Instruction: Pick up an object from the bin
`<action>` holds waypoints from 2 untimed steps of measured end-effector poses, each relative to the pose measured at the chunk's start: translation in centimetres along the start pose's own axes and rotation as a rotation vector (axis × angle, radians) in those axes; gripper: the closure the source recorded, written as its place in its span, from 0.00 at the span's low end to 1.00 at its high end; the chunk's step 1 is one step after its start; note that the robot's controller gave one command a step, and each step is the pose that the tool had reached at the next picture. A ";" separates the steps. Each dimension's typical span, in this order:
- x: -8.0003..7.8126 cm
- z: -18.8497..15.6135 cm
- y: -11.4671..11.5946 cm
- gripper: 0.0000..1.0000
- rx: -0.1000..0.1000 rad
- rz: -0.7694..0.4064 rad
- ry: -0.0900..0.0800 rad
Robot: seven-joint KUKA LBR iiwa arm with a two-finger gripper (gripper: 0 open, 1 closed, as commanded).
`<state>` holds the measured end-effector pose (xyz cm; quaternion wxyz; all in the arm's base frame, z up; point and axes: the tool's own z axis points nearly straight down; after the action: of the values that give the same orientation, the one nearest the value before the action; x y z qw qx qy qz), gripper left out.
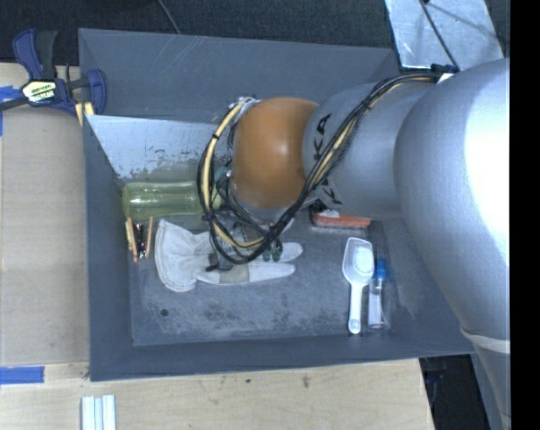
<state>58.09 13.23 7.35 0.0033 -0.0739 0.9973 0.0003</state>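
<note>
My gripper shows as a dark part under the wrist's cables, low over a crumpled white glove at the bin's centre-left. The glove's fingers stretch right toward. A translucent yellow-green cylinder lies just above the glove, against the bin's back-left wall. A thin brown and orange stick lies left of the glove.
A white plastic spoon and a slim blue and white item lie at the right of the bin floor. An orange and red flat box pokes out from under the arm. The arm and its orange cover hang over the bin's middle and right.
</note>
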 end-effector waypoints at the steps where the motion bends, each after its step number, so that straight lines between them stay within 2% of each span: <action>1: 0.0 -0.5 0.0 1.00 0.000 0.000 0.001; 2: 0.0 -0.9 0.0 1.00 0.000 0.000 0.002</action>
<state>58.12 13.23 8.22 0.0023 -0.0737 0.9973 0.0003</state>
